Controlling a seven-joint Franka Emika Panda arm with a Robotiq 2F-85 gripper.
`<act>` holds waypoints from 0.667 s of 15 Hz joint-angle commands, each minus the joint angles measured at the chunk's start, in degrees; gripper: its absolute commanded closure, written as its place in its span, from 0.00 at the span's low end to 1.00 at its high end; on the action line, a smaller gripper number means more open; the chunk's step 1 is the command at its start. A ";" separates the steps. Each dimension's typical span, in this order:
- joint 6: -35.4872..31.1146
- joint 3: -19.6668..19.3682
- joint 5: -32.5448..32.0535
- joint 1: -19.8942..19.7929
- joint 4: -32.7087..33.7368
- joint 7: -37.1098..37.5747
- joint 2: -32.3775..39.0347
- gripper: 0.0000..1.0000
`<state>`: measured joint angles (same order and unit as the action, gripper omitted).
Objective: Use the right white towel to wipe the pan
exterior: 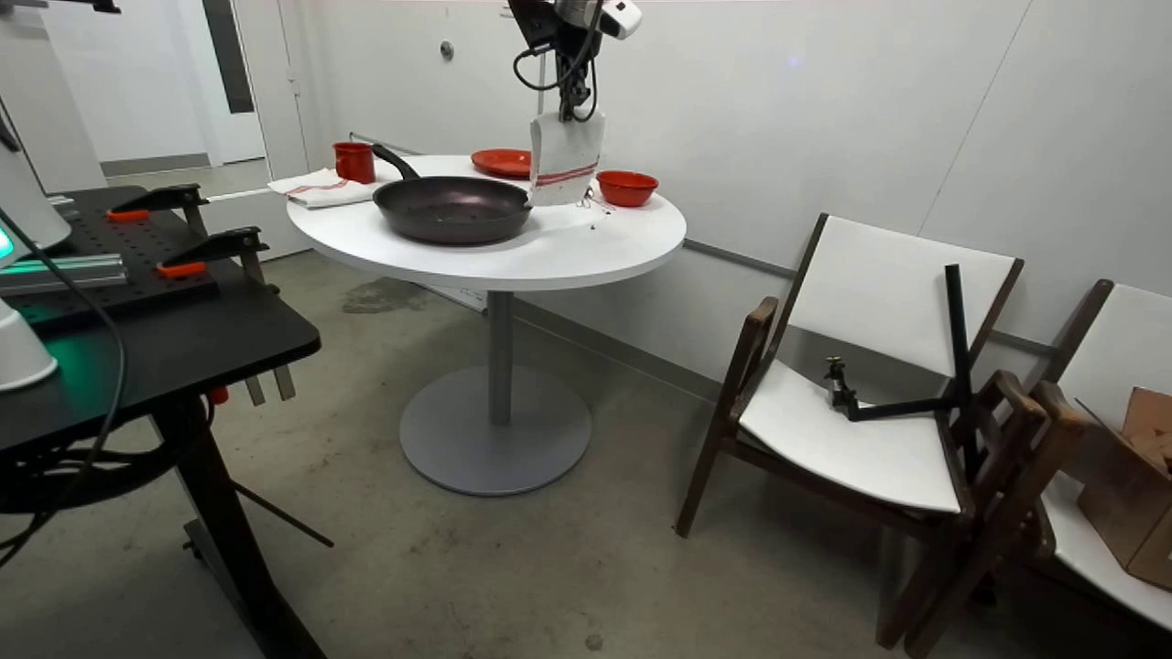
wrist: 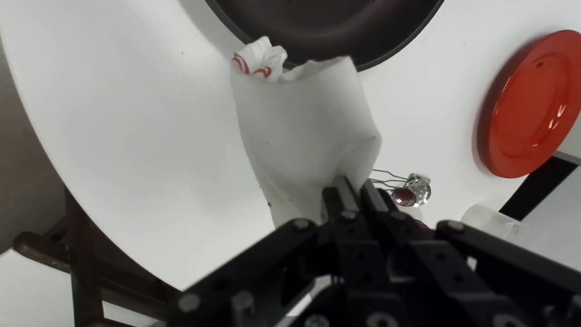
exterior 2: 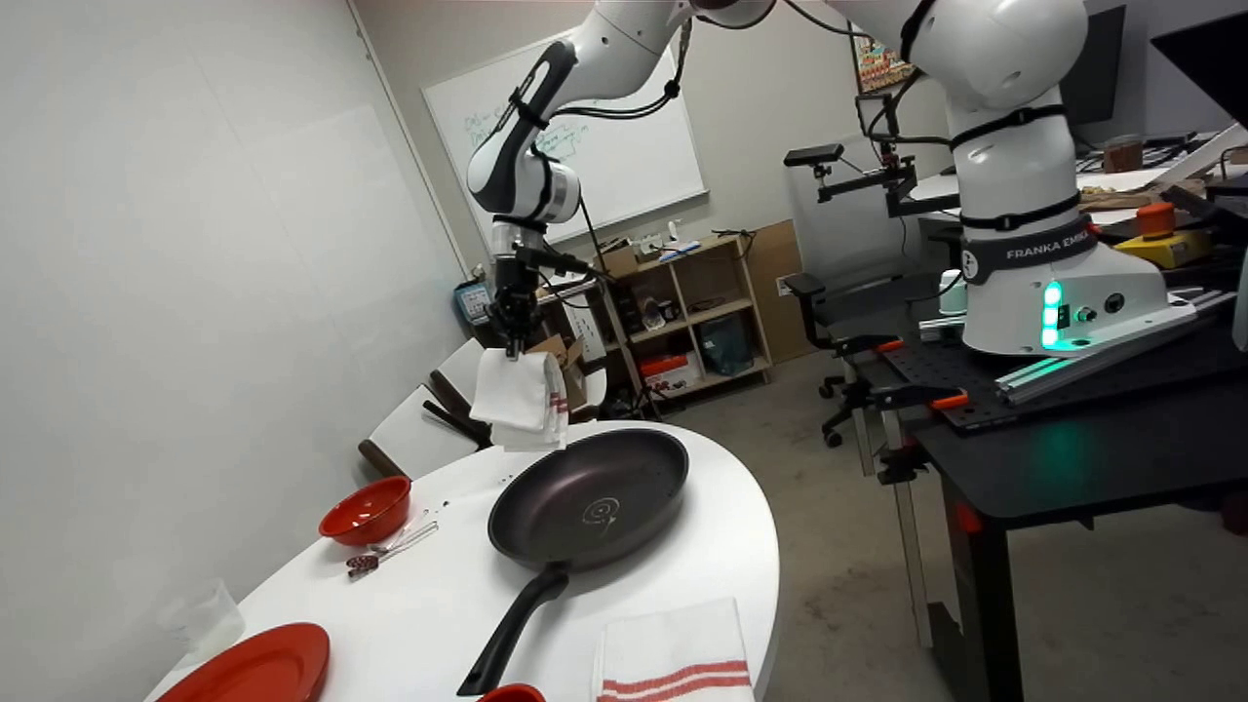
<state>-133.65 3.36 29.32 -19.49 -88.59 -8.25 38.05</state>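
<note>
My gripper [wrist: 356, 190] is shut on the top of the right white towel [wrist: 304, 122], which hangs down with red stripes near its lower end. In both exterior views the gripper [exterior: 569, 112] [exterior 2: 514, 351] holds the towel [exterior: 560, 151] [exterior 2: 512, 395] upright above the table, beside the pan's rim. The black pan [exterior: 449, 215] [exterior 2: 595, 502] stands on the round white table, its dark handle pointing away from the towel. In the wrist view the towel's lower end overlaps the near rim of the pan [wrist: 327, 16]; I cannot tell whether they touch.
A folded striped white cloth [exterior: 320, 190] [exterior 2: 673, 643] lies beside a red mug [exterior: 355, 162]. A red bowl [exterior: 627, 188] [exterior 2: 367, 512], metal utensils [exterior 2: 390, 551], a red plate [wrist: 531, 104] and a clear cup [exterior 2: 203, 619] are on the table [exterior: 513, 265]. Chairs [exterior: 861, 366] stand nearby.
</note>
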 commanded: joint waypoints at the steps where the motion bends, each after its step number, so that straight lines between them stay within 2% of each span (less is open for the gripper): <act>1: 6.36 -0.04 0.55 -0.58 10.14 3.05 5.95 0.98; 10: 17.42 1.13 0.45 -1.17 29.88 8.83 20.03 0.99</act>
<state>-120.35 4.12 29.42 -20.54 -68.16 -2.68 51.75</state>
